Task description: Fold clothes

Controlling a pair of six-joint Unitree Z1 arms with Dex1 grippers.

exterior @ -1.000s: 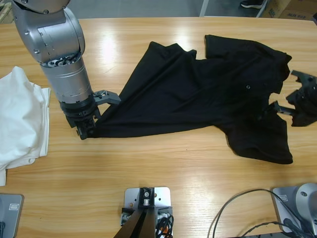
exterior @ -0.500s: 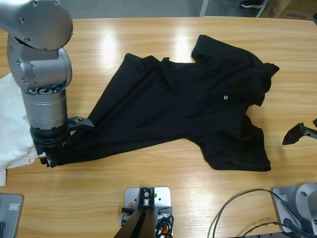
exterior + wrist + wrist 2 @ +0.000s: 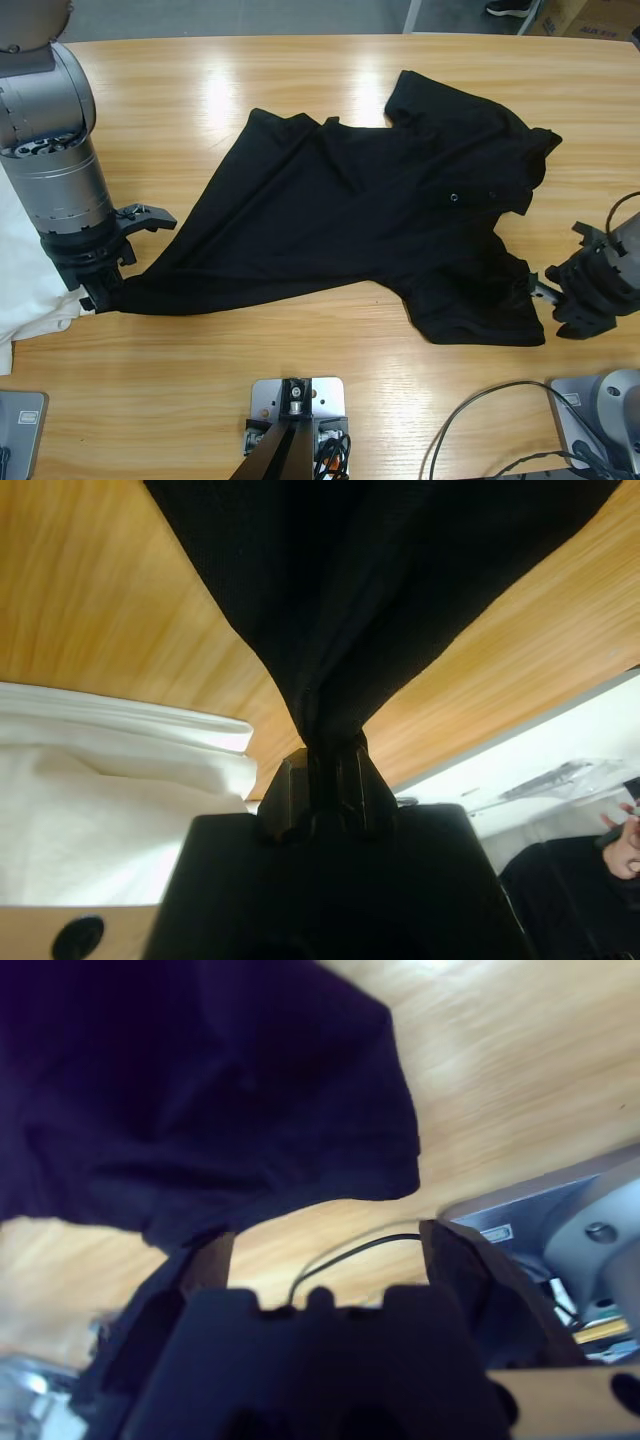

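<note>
Black polo lies spread across the middle of the worktop, collar end to the right, hem corner drawn out to a point at far left. Left end effector clamped tight on that hem corner; left wrist view shows fabric bunched into the closed jaws, cloth fanning upward under tension. Over the last second this arm has hauled the corner a short way further leftward, to just beside the white shirts stacked at the left edge; the whole garment slid left with it and flattened. In the last half second the drag has all but stopped and the body of the polo sits where it did. Right end effector, well off to the right half a second ago, has come in to the lower right sleeve edge, jaws apart, cloth at the left jaw but not gripped. Judgement: stretching nearly done; right side about to pinch so folding can begin.
</note>
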